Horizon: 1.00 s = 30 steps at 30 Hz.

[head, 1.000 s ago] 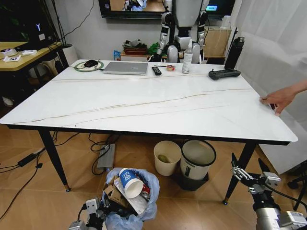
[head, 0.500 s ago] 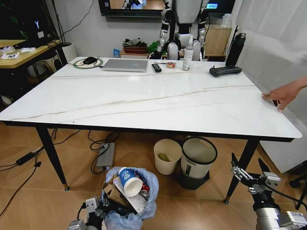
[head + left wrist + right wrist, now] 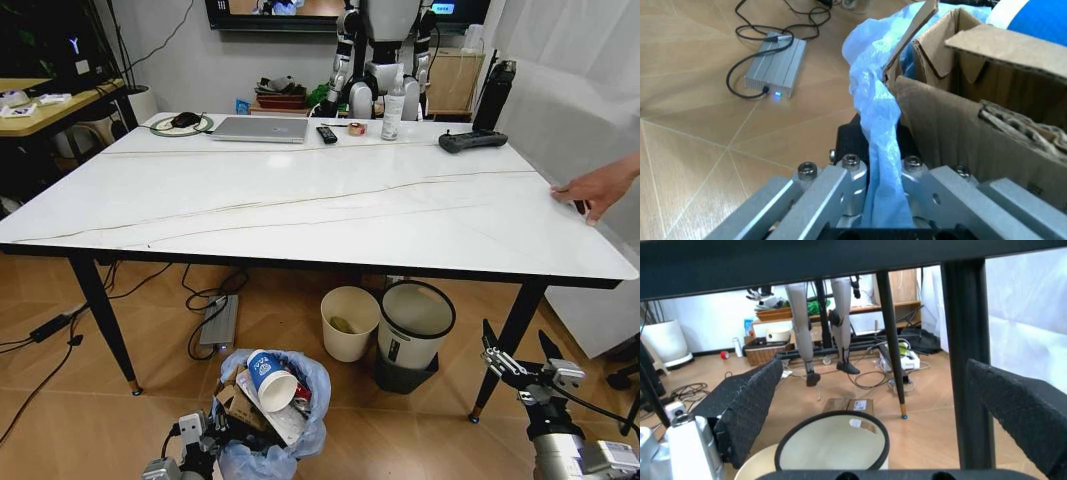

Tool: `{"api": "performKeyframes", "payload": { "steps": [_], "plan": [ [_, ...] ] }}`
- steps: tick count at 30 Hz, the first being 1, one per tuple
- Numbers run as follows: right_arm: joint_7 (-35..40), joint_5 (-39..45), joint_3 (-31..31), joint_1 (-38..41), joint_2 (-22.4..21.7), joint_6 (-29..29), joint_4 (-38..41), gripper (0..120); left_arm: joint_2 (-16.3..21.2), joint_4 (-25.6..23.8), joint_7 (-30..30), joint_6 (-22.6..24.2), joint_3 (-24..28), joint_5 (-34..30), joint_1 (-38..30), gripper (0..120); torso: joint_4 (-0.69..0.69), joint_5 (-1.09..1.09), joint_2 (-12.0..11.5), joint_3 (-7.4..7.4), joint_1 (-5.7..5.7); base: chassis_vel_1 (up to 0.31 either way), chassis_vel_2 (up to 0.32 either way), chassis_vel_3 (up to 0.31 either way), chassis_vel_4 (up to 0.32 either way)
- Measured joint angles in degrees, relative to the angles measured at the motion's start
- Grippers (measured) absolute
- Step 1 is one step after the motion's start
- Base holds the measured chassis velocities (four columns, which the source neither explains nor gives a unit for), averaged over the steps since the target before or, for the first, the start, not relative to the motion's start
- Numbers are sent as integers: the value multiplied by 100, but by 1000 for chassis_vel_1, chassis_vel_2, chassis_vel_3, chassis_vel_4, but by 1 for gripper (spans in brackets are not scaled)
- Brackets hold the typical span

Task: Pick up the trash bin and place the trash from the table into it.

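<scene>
Camera sank slightly; bin (image 3: 270,415) hanging from the left gripper in front of the table (image 3: 300,215), packed with trash — paper cup (image 3: 272,381), torn cardboard (image 3: 973,130). Left gripper (image 3: 875,187) clamped on the thin, crinkled blue liner (image 3: 873,115); film may tear or slip free, spilling contents. Right gripper (image 3: 515,368) open, idle beside the table leg.
</scene>
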Motion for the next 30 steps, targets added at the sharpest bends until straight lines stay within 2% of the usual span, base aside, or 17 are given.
{"api": "performKeyframes", "payload": {
  "steps": [30],
  "plan": [
    [0,0,0,0,0,0,0,100,-2,-23,-4,-8,-30,-3,17,0,0,0,-710,-453,-258,0,0,0,0]
  ]
}}
